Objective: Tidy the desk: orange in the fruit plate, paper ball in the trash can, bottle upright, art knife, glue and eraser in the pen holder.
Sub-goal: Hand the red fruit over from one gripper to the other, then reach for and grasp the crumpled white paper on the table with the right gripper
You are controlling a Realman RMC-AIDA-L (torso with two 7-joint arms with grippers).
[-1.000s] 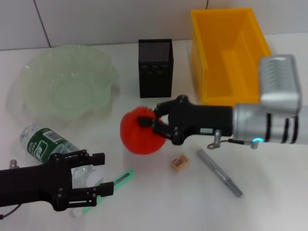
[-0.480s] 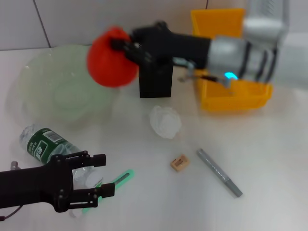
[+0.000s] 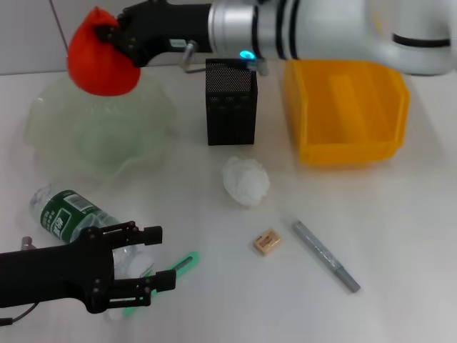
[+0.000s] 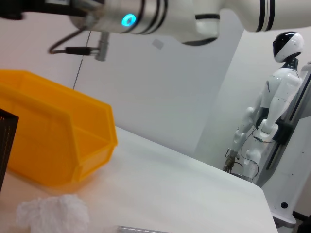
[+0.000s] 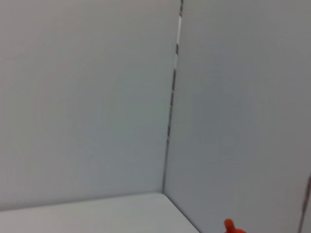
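Carrying orange (image 3: pixel 100 57) above far rim of fruit plate (image 3: pixel 50 136), head view: right gripper (image 3: pixel 114 39) fingers clamped on it. Step in hand: orange into plate; next move calls for lowering over plate centre, then release. Orange round, no long axis. Left gripper (image 3: pixel 146 261) idle near bottle (image 3: pixel 68 214), fingers apart.

Left wrist view: trash can (image 4: pixel 53 145), paper ball (image 4: pixel 51 213) on tabletop (image 4: pixel 184 194).

Right wrist view: only orange sliver (image 5: pixel 232 227).
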